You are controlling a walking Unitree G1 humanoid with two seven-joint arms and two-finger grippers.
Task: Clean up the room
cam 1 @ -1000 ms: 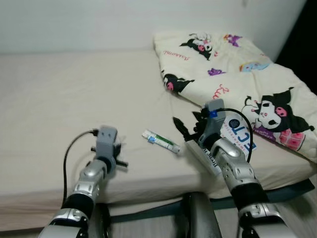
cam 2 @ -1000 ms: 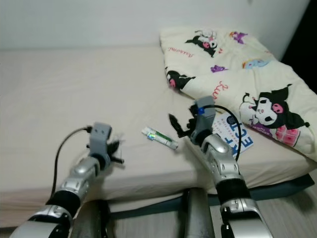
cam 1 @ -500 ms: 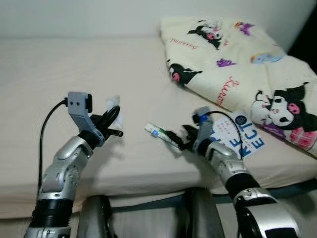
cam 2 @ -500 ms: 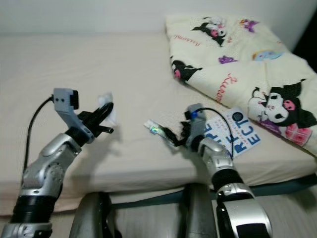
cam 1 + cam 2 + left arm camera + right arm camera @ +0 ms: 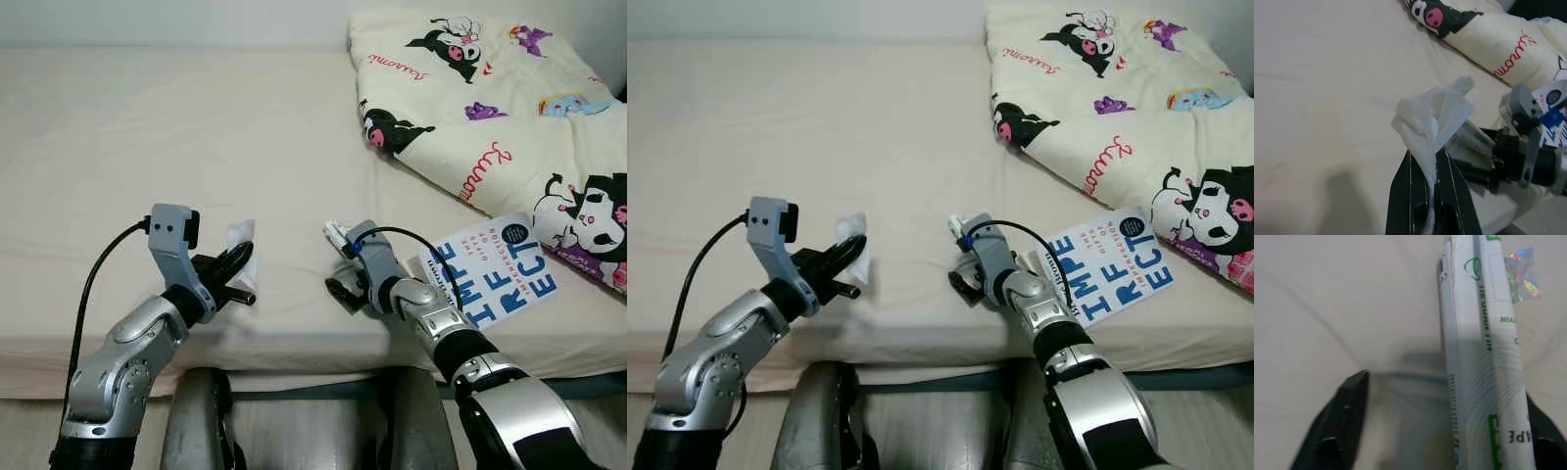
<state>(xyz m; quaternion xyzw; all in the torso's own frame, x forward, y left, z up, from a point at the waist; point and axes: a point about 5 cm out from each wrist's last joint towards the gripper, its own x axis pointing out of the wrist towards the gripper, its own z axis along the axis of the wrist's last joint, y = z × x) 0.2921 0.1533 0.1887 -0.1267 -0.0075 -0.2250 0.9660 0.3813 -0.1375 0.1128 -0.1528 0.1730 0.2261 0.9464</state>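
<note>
My left gripper (image 5: 235, 266) hovers just above the beige bed (image 5: 147, 127) near its front edge, shut on a crumpled white tissue (image 5: 1432, 115) that sticks up from the fingertips. A white and green toothpaste tube (image 5: 1484, 357) lies on the sheet right of it; one end (image 5: 336, 232) pokes out past my right wrist. My right gripper (image 5: 345, 284) is low over the tube and open. One black finger (image 5: 1347, 421) stands well clear on one side, and the tube rests by the other finger.
A white and blue book (image 5: 495, 269) lies on the bed just right of my right arm. A cream blanket with cartoon figures (image 5: 490, 108) is heaped at the back right. The bed's front edge runs right below both grippers.
The camera has tilted down toward the bed. My left gripper rose from the bed edge with the tissue. My right gripper moved left from the book and came down over the tube.
</note>
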